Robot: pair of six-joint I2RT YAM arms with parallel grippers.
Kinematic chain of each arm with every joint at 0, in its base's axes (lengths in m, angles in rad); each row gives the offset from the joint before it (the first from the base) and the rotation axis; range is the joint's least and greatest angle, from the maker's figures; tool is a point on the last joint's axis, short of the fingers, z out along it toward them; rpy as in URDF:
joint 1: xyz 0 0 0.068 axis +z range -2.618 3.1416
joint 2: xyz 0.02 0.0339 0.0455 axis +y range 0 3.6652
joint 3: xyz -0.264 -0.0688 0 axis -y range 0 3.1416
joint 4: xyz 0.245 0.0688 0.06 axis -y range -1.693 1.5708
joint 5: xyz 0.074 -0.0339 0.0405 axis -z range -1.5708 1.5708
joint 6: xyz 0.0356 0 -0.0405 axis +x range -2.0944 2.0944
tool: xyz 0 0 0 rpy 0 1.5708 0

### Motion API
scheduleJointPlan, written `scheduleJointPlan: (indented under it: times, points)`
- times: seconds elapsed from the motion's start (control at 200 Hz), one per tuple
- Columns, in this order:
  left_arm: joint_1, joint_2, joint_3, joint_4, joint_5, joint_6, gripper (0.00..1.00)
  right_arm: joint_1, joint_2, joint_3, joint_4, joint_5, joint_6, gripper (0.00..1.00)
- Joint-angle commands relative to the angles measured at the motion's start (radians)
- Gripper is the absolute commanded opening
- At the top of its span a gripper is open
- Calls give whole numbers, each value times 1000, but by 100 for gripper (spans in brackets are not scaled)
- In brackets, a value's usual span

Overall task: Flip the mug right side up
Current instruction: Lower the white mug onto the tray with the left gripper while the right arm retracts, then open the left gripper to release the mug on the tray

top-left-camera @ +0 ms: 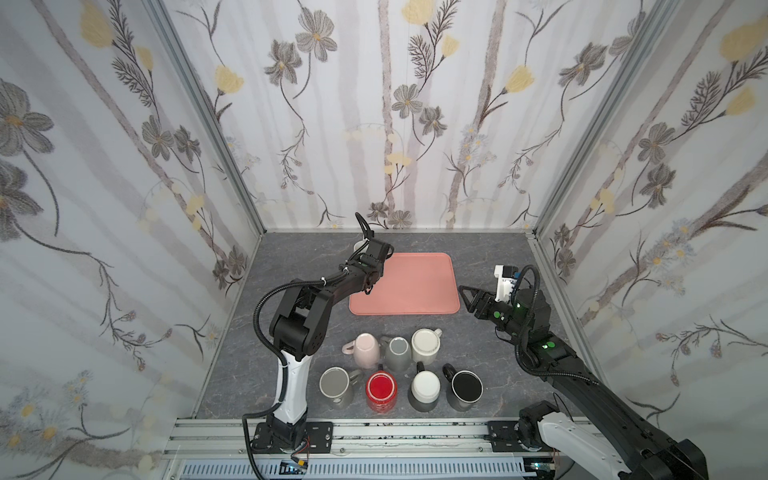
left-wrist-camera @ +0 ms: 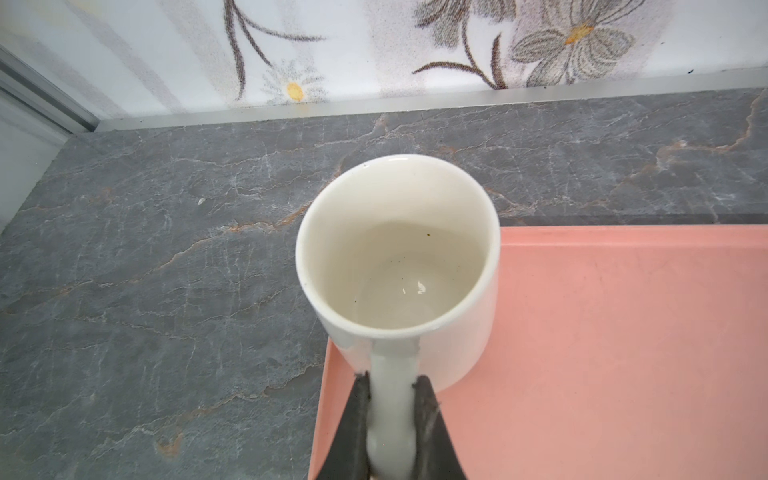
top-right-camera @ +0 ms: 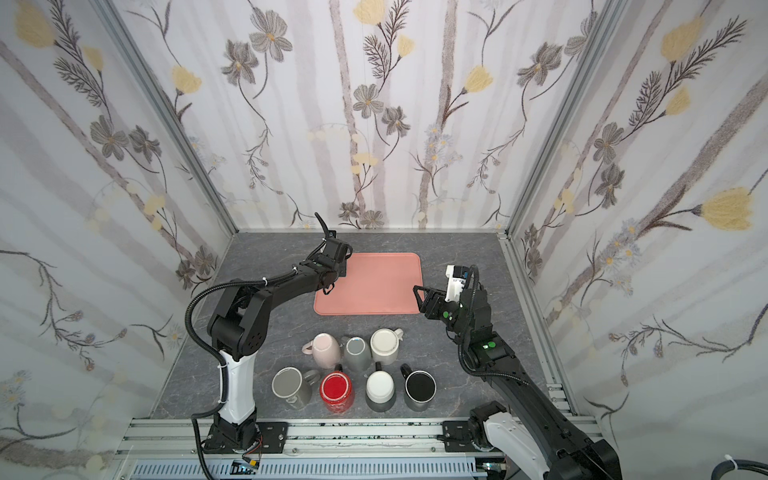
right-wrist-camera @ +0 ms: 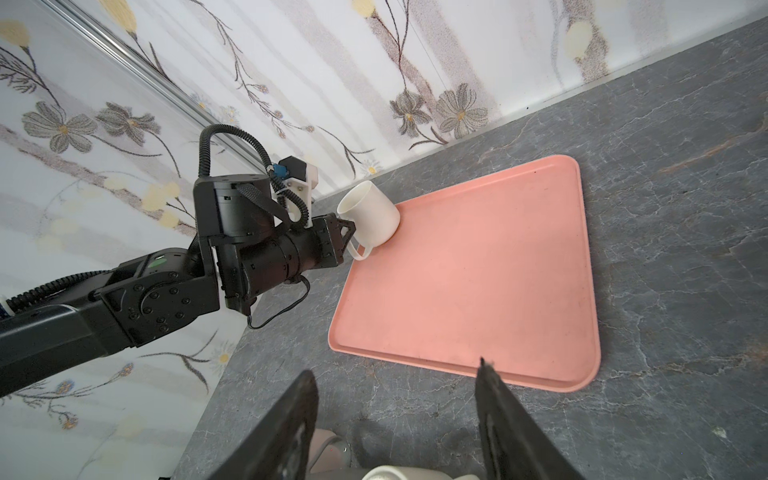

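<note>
Grey counter (left-wrist-camera: 166,249) carries a pink tray (right-wrist-camera: 478,270); at its far left corner the white mug (right-wrist-camera: 370,216) stands, mouth upward. Both top views mostly hide it behind the left arm (top-left-camera: 332,286); the left wrist view shows the left end effector (left-wrist-camera: 392,380) clamped on its handle. Right end effector (right-wrist-camera: 395,370) gapes empty.

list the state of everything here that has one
mug: upright, base at tray corner
left claw: shut on mug
right claw: open, empty
tray: flat on table
seven front mugs: seem upside down
</note>
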Motion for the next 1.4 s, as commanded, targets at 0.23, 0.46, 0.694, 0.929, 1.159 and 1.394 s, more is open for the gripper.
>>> scheduleJointPlan:
  times: [0.23,0.46,0.694,0.929,1.159,1.394]
  points:
    - [11,-51,-80,39,30,-77,40,-2,8,6,-1,-17,-3,66]
    - [11,-174,-116,57,91,-141,57,-1,29,29,-59,-34,-39,71]
    - [1,-445,-287,159,263,-269,78,10,85,49,-188,-84,-122,74]
    - [-4,-709,-512,242,370,-363,100,100,104,62,-375,-40,-200,77]
    - [-5,-909,-683,255,382,-404,100,211,70,93,-616,51,-189,79]
    - [-6,-969,-768,262,394,-427,100,293,79,159,-817,130,-154,76]
